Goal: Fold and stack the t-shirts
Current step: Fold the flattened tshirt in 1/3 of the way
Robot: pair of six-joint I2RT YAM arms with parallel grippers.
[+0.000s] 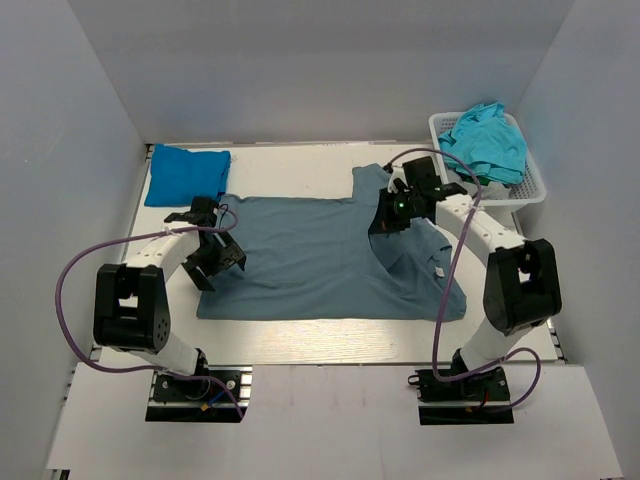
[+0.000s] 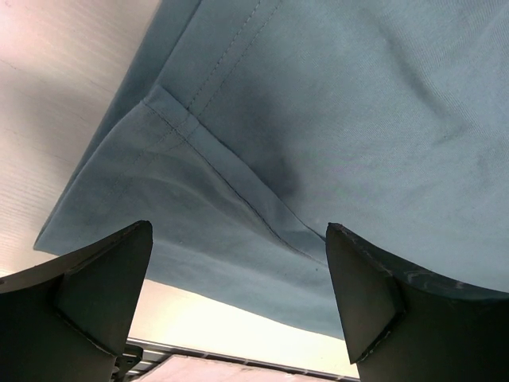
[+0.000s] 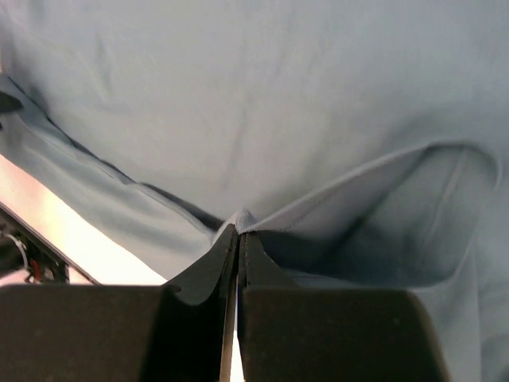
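Observation:
A large dusty grey-blue t-shirt (image 1: pixel 320 255) lies spread flat across the middle of the table. My right gripper (image 1: pixel 385 225) is shut on a pinched ridge of its cloth near the right end. In the right wrist view the jaws (image 3: pixel 238 231) meet on that raised fold of the shirt (image 3: pixel 262 103). My left gripper (image 1: pixel 215 262) hovers open over the shirt's left edge. In the left wrist view it (image 2: pixel 238 231) stands wide with a seamed corner of the shirt (image 2: pixel 342 103) below it and nothing between the fingers. A folded bright blue t-shirt (image 1: pixel 187 175) lies at the back left.
A white mesh basket (image 1: pixel 437 130) at the back right holds crumpled turquoise t-shirts (image 1: pixel 490 140). Bare white table (image 1: pixel 300 340) runs along the near edge in front of the shirt. Grey walls close in the back and both sides.

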